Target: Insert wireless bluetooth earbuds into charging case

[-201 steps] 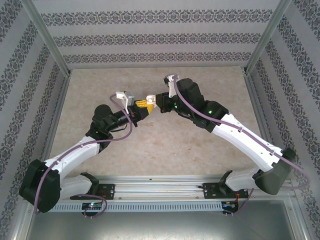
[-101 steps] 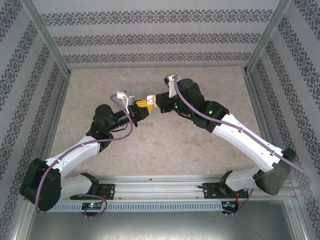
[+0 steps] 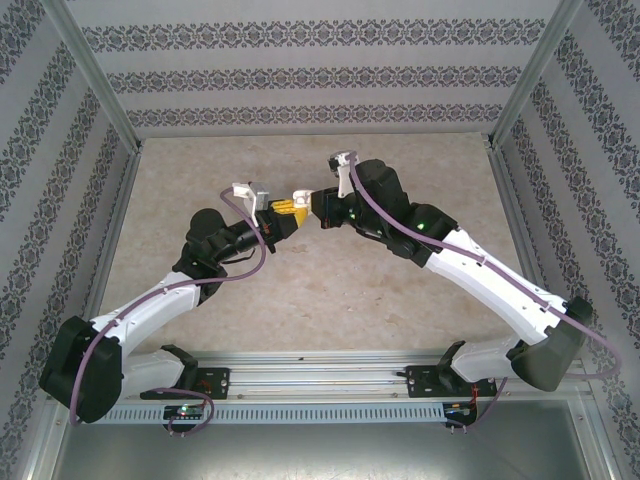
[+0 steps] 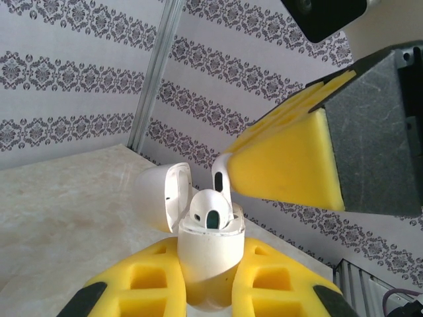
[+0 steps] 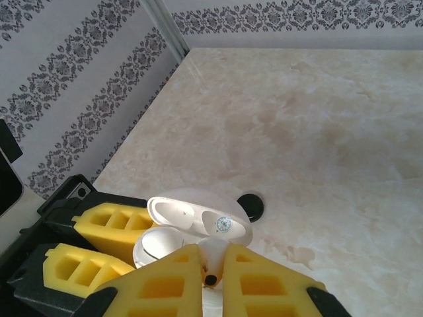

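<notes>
From above, the two arms meet over the middle of the table (image 3: 420,290). The left claw (image 3: 283,212) and right claw (image 3: 303,199) are tip to tip there. What they carry is too small to make out from here.

From the left wrist, the left claw is clamped on the white case (image 4: 210,254), which stands upright with its lid (image 4: 162,195) swung back to the left. One bud (image 4: 210,214) already sits in the nearer socket. The right claw comes in from the upper right, closed on the held bud (image 4: 221,173). That bud hangs just behind and above the seated one, with its stem roughly upright and in line with the case's opening. Whether its tip has entered the far socket I cannot tell.

From the right wrist, the held bud is pinched between the right claw's yellow fingers (image 5: 165,277). The case lies directly ahead and slightly left, the lid facing this camera. A small dark thing (image 5: 251,205) rests on the table beyond the case, and I cannot tell whether it is a bud or a disc.

In my judgement the coming move is a short push by the right arm along the stem's axis into the empty socket, with the left claw only bracing the case.
</notes>
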Action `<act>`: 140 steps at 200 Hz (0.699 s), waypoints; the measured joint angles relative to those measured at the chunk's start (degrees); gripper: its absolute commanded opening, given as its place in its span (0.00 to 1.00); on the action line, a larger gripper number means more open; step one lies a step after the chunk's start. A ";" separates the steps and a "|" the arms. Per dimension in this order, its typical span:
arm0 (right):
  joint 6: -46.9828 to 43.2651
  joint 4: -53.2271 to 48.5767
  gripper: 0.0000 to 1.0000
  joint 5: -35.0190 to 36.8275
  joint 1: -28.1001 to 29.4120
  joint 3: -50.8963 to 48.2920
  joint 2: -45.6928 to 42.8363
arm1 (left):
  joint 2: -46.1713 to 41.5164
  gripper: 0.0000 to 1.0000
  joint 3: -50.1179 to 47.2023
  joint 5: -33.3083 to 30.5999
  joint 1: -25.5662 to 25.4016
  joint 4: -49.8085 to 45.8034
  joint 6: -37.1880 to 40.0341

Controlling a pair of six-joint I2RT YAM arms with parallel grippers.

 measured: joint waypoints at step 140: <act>0.28 1.70 0.35 -2.86 0.09 -2.08 -0.74 | 0.37 0.00 0.00 0.07 0.00 -0.02 -0.63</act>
